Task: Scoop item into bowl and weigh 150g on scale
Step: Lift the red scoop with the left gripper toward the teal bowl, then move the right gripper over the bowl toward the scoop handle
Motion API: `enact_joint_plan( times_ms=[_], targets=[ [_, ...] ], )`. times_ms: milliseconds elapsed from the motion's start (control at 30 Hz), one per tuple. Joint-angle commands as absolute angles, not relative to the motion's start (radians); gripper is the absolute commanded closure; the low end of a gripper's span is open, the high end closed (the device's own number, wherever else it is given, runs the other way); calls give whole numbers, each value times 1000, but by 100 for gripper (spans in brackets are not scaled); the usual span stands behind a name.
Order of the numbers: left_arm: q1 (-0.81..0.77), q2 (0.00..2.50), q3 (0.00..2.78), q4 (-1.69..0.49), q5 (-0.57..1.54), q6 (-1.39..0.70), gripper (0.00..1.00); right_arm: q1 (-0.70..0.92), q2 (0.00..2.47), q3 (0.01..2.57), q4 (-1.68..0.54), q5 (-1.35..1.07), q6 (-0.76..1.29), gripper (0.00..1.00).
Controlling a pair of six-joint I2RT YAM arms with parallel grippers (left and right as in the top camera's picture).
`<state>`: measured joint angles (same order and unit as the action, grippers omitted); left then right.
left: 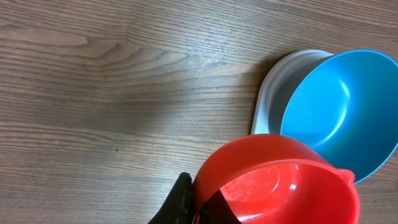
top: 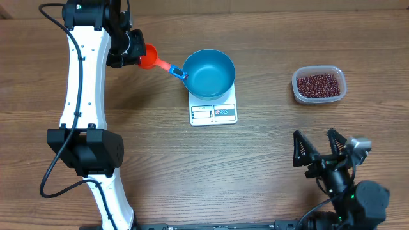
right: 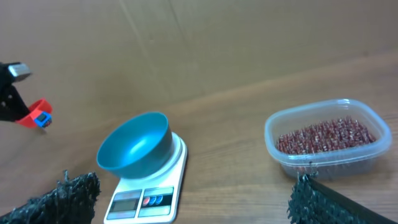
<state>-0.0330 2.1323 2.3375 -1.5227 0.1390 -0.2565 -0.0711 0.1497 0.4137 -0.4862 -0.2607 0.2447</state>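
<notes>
Wooden desk (top: 268, 172): left fingers (left: 180, 202) clamp empty red plastic scoop (left: 280, 180), its handle (top: 174, 69) risks nudging round light-blue bowl (top: 209, 73); right fingers (top: 300, 152) splayed wide.

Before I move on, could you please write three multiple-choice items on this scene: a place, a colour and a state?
1. The bowl stands: A on the scale; B beside the scale; C upside down.
2. The scoop in the left gripper is: A green; B red; C white.
3. The right gripper is: A shut on the bowl; B shut on the scoop; C open and empty.
Answers: 1 A, the scale's white deck shows under the bowl; 2 B, the wrist view shows its red cup; 3 C, its fingers stand apart with nothing between.
</notes>
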Motion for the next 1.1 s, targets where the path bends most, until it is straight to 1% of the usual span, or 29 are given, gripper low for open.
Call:
enact_joint_plan(
  times_ms=[0, 233, 333, 433, 567, 667, 733, 900, 1067],
  targets=[
    [-40, 2124, 2359, -1517, 150, -267, 96, -68, 270, 525, -527, -232, 254, 0],
    [-40, 2124, 2359, -1518, 150, -270, 96, -68, 638, 804, -672, -273, 255, 0],
    [-40, 2124, 2359, -1518, 150, -270, 96, -68, 810, 959, -751, -395, 258, 0],
    [-40, 2124, 2359, -1517, 159, -270, 96, -68, 946, 1070, -763, -572, 259, 0],
    [-41, 2124, 2359, -1510, 184, -271, 96, -67, 1092, 1126, -664, -749, 290, 0],
    [-47, 2124, 2359, -1505, 237, -274, 96, -67, 1176, 1126, -558, -874, 490, 0],
    [-54, 2124, 2359, -1501, 261, -274, 96, -66, 1227, 1126, -496, -944, 551, 0],
    [-96, 2124, 2359, -1489, 261, -323, 96, -66, 1328, 1126, -388, -1102, 551, 0],
    [-162, 2124, 2358, -1458, 260, -372, 96, -66, 1353, 1125, -387, -1101, 550, 0]
  ],
)
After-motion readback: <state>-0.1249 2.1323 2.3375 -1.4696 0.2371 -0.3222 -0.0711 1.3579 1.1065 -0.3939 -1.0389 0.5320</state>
